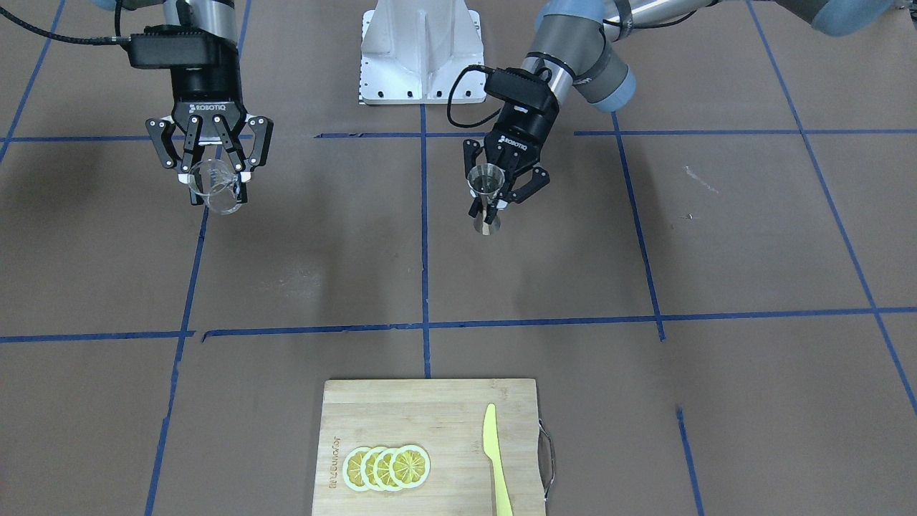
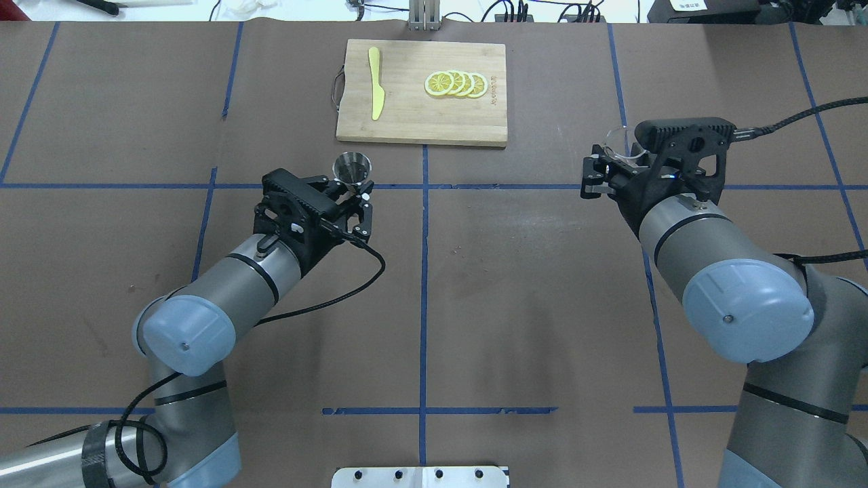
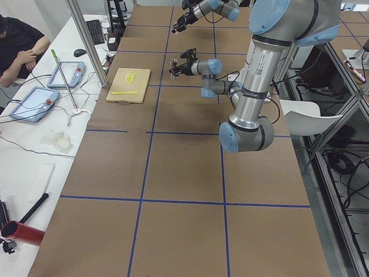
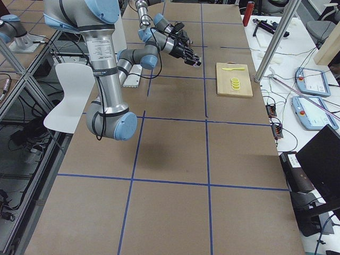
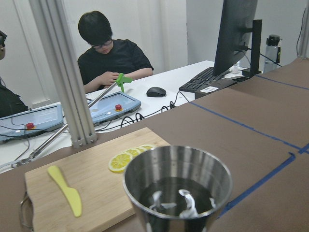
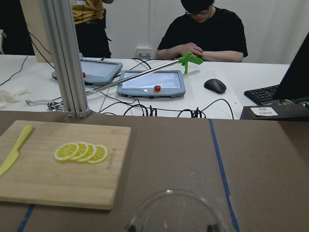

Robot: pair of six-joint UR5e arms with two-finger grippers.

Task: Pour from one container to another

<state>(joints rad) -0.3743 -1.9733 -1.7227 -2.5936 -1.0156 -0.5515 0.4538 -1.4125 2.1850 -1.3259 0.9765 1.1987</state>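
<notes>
The small clear glass cup (image 1: 215,188) hangs above the table with my right gripper (image 1: 218,193) shut on it; its rim (image 6: 176,210) fills the bottom of the right wrist view. The silver metal jigger (image 1: 486,183) is held upright above the table, and my left gripper (image 1: 488,206) is shut around its narrow waist. From overhead the jigger (image 2: 352,167) sits left of the centre line and the cup (image 2: 620,144) far to the right, well apart. The jigger's upper cone (image 5: 177,188) looks dark inside with bright reflections.
A bamboo cutting board (image 2: 407,115) lies at the far middle of the table, carrying lemon slices (image 2: 456,83) and a yellow knife (image 2: 376,91). The white robot base (image 1: 421,50) stands between the arms. People sit at a desk (image 5: 145,92) beyond the table's far edge.
</notes>
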